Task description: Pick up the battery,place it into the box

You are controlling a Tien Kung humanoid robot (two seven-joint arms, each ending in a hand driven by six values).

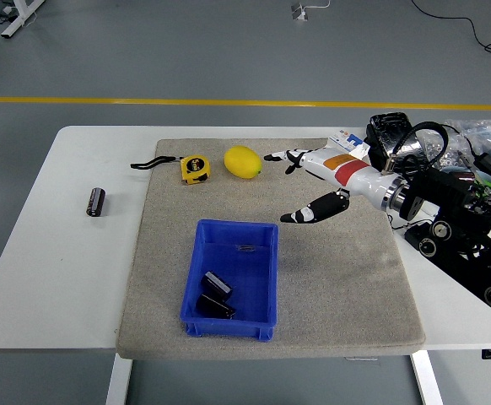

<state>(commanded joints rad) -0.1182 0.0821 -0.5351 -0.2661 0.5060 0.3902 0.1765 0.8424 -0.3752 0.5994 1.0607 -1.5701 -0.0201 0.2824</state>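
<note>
Two batteries in the blue box, right hand spread empty above the mat

Low in the frame, two dark cylindrical batteries (pixel 215 295) lie side by side in the blue box (pixel 260 291) on the grey mat (pixel 338 278). Right of centre, the right hand (pixel 309 186) hovers with fingers splayed, holding nothing. At far left, another battery (pixel 97 202) lies on the white table (pixel 51 253).

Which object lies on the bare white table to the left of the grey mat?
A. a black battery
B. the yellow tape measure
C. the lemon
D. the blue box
A: a lone black battery lies on the bare table, while the lemon, tape measure and blue box all sit on the mat.
</note>
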